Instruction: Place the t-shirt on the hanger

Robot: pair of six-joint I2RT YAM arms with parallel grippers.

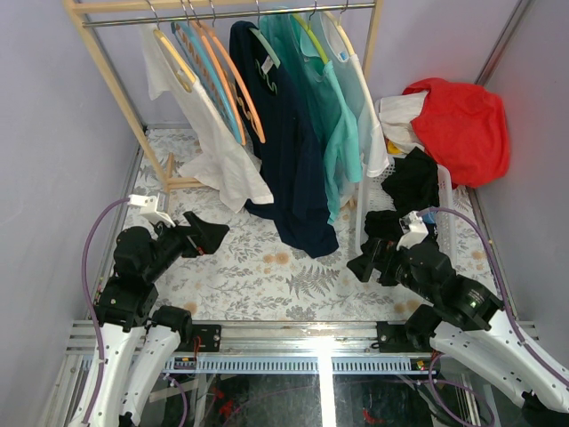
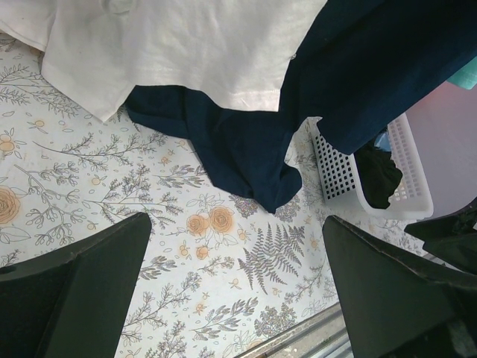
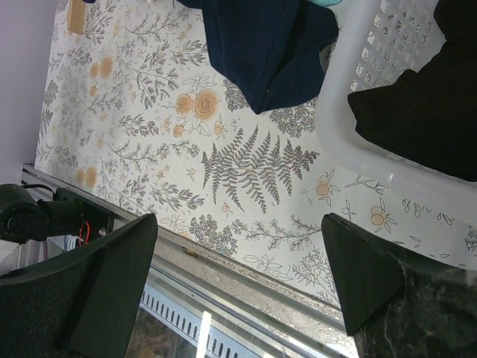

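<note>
Shows white t-shirt [image 1: 209, 133] draped on pale yellow hanger [image 1: 175, 59] at left end of rack [image 1: 231, 11], apparently lopsided, hem touching table [image 1: 267, 276]. Holds left pincer [image 1: 206, 236] and right pincer [image 1: 372, 253] apart, empty. Risks sliding off under uneven weight.

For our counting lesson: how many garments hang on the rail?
4: a white t-shirt at the left end, a navy shirt mid-rail, a teal shirt next right, a pale shirt far right. More may hide between them.
</note>
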